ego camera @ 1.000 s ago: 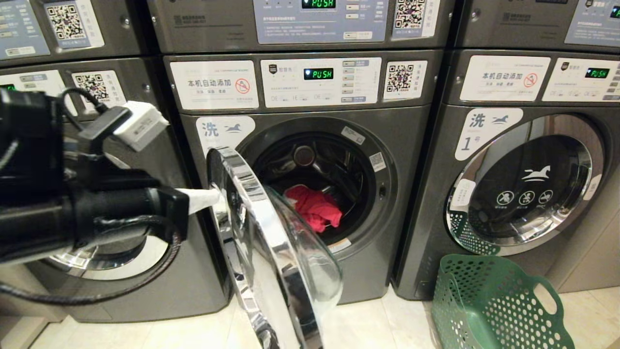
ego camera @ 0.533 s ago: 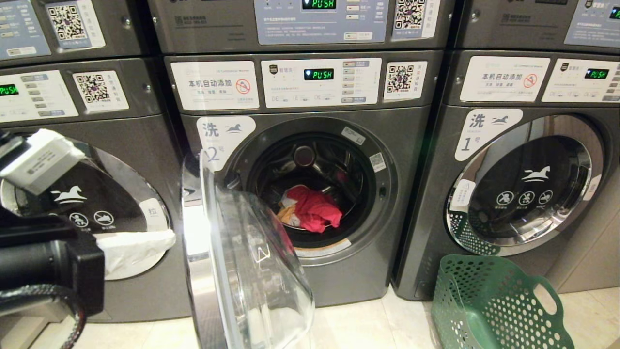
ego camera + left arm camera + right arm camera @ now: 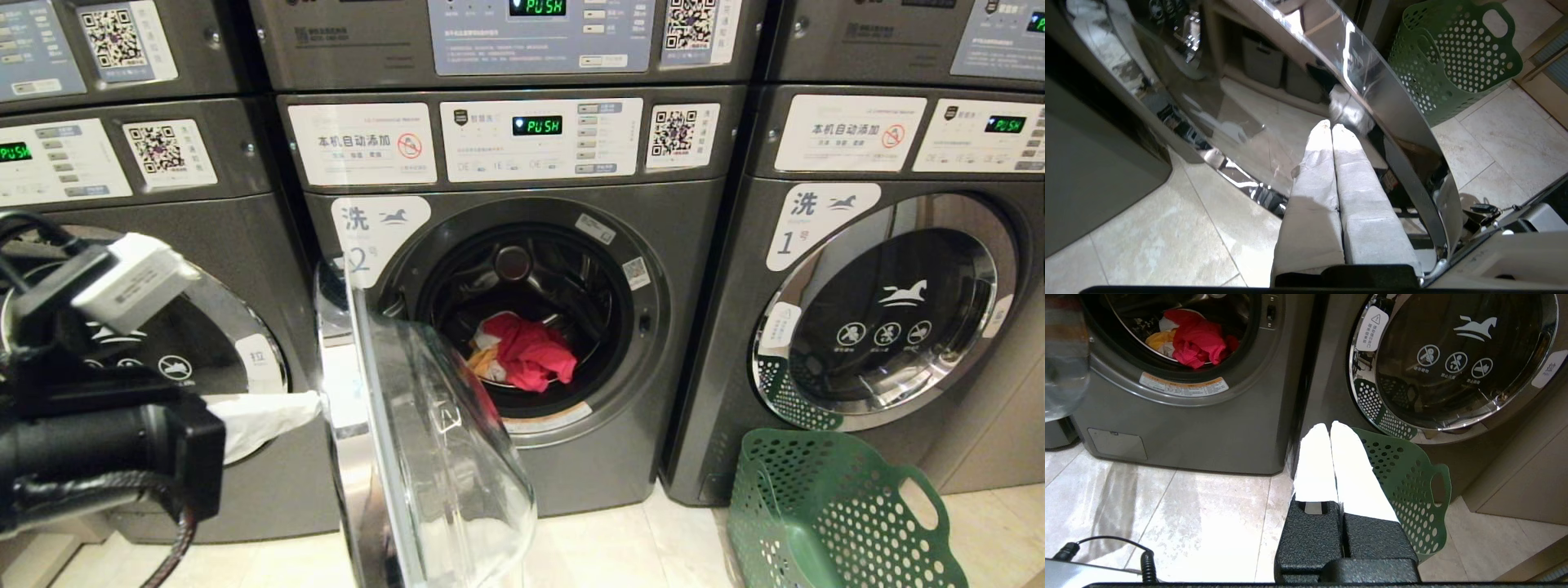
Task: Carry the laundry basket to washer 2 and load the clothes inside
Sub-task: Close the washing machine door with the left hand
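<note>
Pale beige floor tiles (image 3: 604, 547) are gleaming under warm indoor light, grey stacked machines (image 3: 898, 49) are lining the back wall, their green displays (image 3: 536, 125) glowing, and wooden cabinetry (image 3: 1527, 486) is standing alongside.

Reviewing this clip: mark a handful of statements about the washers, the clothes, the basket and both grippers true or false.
1. The door of washer 2 is shut. False: the door stands open.
2. The clothes lie inside the drum. True.
3. The laundry basket stands on the floor in front of the washer labelled 1. True.
4. The left gripper holds a garment. False: its fingers are shut on nothing, tips at the door's outer face.
5. The right gripper is open. False: it is shut.
</note>
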### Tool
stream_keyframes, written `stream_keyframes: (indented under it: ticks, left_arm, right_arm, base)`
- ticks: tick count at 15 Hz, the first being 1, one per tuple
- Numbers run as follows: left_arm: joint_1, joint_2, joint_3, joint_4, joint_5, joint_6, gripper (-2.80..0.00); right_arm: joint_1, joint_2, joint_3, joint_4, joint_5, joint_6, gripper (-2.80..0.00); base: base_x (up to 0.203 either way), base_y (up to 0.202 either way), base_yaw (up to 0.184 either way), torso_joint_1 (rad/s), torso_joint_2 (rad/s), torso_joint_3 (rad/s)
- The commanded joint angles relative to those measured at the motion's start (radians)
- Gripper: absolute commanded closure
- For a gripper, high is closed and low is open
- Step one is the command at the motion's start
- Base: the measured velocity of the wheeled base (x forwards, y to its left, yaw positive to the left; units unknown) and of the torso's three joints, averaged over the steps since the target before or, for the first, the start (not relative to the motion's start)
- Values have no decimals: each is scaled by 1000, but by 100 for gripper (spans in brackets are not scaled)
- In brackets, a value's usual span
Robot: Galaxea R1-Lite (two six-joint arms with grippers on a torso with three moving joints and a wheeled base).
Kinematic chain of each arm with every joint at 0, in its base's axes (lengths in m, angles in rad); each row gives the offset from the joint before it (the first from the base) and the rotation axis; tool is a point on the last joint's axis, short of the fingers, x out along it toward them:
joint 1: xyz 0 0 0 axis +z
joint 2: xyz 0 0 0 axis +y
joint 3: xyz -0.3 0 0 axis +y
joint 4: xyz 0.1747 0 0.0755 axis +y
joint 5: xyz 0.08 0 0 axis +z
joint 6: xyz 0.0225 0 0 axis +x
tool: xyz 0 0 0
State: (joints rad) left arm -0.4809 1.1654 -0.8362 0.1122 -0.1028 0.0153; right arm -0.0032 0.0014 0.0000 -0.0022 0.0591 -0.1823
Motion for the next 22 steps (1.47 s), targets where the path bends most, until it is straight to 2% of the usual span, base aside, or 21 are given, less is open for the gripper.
stream_keyframes:
  ticks: [1, 3, 5, 7, 9, 11, 14, 17, 19, 22]
  left_arm:
    - [-24, 163, -40, -72, -3, 1, 0]
    - [-74, 458, -213, -200, -3, 4, 0]
    - [-130, 781, -519, -257, -7, 19, 0]
    - [-184, 1092, -764, -360, -6, 73, 0]
    - [-220, 1286, -863, -464, 14, 117, 0]
    - [-243, 1346, -880, -525, 39, 158, 0]
    - [-256, 1205, -866, -535, 68, 205, 0]
    - [-221, 779, -788, -434, 82, 231, 0]
    - [-173, 411, -686, -342, 77, 223, 0]
    - [-117, 102, -533, -270, 68, 189, 0]
  right_arm:
    - [0, 0, 0, 1, 0, 0, 0]
    - [0, 0, 2, 1, -11, 1, 0]
    - [0, 0, 2, 1, -13, 1, 0]
    - [0, 0, 0, 2, -13, 3, 0]
    - [0, 0, 0, 4, -16, 14, 0]
    - [0, 0, 0, 4, -16, 21, 0]
    - [0, 0, 0, 4, -16, 23, 0]
    - [0, 0, -23, -35, -10, 19, 0]
    - [-1, 14, -130, -22, 0, 16, 0]
    - [0, 180, -291, 46, 17, 22, 0]
  base:
    - [0, 0, 0, 0, 0, 0]
    - [0, 0, 0, 0, 0, 0]
    - [0, 0, 0, 0, 0, 0]
    - [0, 0, 0, 0, 0, 0]
    - [0, 0, 0, 0, 0, 0]
    - [0, 0, 0, 0, 0, 0]
    - [0, 0, 0, 0, 0, 0]
    - [0, 0, 0, 0, 0, 0]
    - [0, 0, 0, 0, 0, 0]
    - [0, 0, 0, 0, 0, 0]
